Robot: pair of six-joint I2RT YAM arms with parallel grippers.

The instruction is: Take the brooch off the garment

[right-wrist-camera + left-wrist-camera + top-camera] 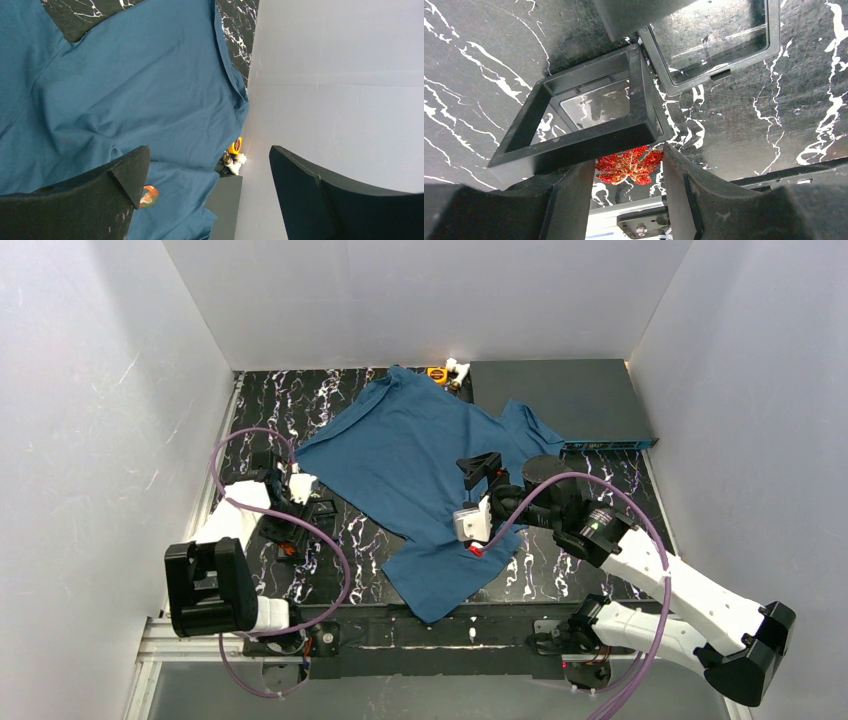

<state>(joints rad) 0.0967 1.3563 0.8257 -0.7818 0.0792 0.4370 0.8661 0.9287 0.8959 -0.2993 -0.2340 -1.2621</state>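
The leaf brooch (629,165), red and glittery, is off the T-shirt (400,455). It shows low over the black marbled table (280,405), right against the near wall of an open black box (574,135), well to the left of the cloth. A second black frame with a clear pane (724,74) lies just beside that box, touching it at a corner. The left gripper (626,156) has its fingers partly apart with the leaf filling the gap between them; whether they pinch it or only straddle it cannot be told. The T-shirt, dark teal-blue, lies spread and rumpled across the middle of the table, one sleeve reaching the edge of a flat dark grey case (560,400) at the far right. A small round orange-and-white badge (149,196) sits on the cloth, close beside one fingertip in the right wrist view. The right gripper (480,468) hangs over the T-shirt with its fingers spread wide and nothing between them. A few small orange and white bits (447,372) stand at the far edge by a corner of the shirt's hem.
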